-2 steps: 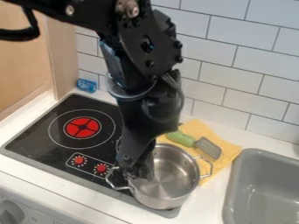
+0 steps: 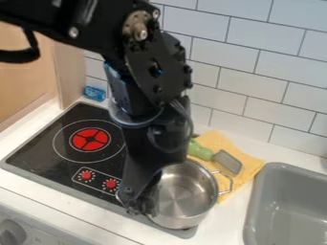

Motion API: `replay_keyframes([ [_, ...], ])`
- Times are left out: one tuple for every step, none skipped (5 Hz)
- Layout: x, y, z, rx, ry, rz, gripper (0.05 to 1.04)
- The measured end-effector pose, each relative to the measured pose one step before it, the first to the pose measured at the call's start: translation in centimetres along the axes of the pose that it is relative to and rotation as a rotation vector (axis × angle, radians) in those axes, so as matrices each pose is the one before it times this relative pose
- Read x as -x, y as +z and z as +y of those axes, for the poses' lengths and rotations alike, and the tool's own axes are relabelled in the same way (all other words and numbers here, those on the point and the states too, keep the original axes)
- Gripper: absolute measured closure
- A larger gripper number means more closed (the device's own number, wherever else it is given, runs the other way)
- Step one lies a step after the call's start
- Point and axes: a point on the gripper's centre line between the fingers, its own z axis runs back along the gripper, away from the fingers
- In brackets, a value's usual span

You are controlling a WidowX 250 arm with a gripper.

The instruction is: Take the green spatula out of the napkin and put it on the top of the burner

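Spatula (image 2: 227, 161): 1
Napkin (image 2: 246, 176): 1
Pot (image 2: 180, 221): 1
Stove (image 2: 38, 152): 1
Red burner (image 2: 90, 139): 1
Red knobs (image 2: 86, 175): 2
Grey knob (image 2: 9, 237): 1
Sink (image 2: 254, 206): 1
Blue can (image 2: 94, 93): 1
Robot arm (image 2: 142, 62): 1

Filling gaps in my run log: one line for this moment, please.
tool at pot, on burner side | spatula on napkin | spatula not yet on burner

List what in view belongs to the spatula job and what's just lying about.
For the job:
- green spatula
- yellow napkin under it
- red burner
- hand

Not involved:
- steel pot
- blue object by the wall
- grey sink
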Motion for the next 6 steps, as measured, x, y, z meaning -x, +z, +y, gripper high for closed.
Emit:
replay_keyframes([
  [0.345,-0.549,-0.039,0.0272,-0.0005,0.0181,0.085],
  [-0.564,0.138,2.66,-0.0168,-0.0023,-0.0075,0.085],
  [-0.836,0.031,1.513,-0.0092,-0.0184,-0.0233,0.085],
  [-0.236,-0.254,1.877,-0.0033,0.0128,-0.0116,0.085],
  [-0.336,-0.941,2.513,0.0081,-0.0021,-0.0139,0.085],
  [-0.386,-1.288,2.897,0.0129,-0.0155,-0.0037,0.085],
])
